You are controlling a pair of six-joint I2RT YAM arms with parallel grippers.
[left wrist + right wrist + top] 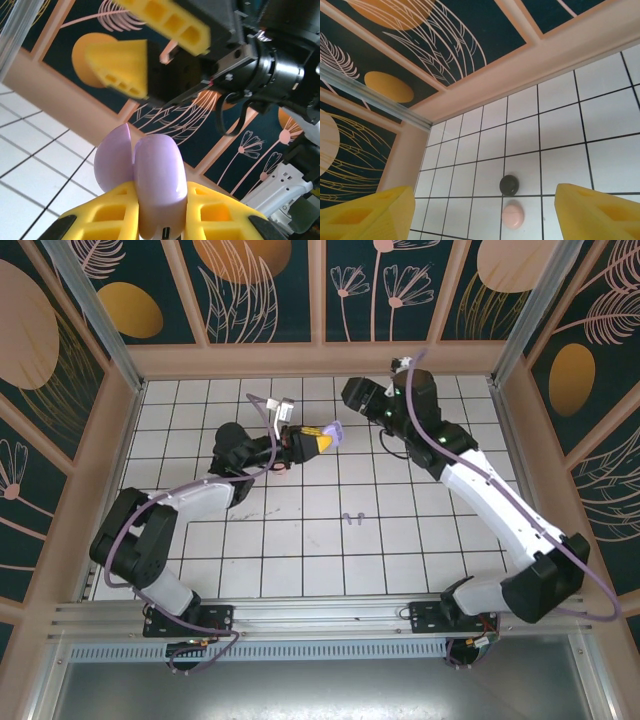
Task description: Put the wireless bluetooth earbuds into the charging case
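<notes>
The lavender earbuds [349, 517] lie loose on the tiled floor [300, 560], close together near the middle of the top view. They are well apart from either arm and not yet in anything. From them, the lavender charging case [330, 434] sits at about 11 to 12 o'clock, raised off the tiles.

The left gripper [160, 212] has its yellow fingers [107, 217] pressed in on the case's lower half. This leaves the two lavender halves standing apart in a narrow V. My judgement is that the case is offered up and steadied like this so the other arm can feed buds into its mouth.

The right gripper [482, 202] hangs at about 1 o'clock from the case with its jaws spread and nothing between them. In the left wrist view its fingers hover just above the case. It looks free to go and fetch a bud, though that is a guess.

In the right wrist view, a black rounded piece [509, 185] and a pale pink rounded piece [512, 214] rest just beside each other on the tiles. They are possibly closed cases, but I cannot tell.

Counted:
- Two lavender buds.
- One lavender case.
- One black piece.
- One pink piece.
</notes>
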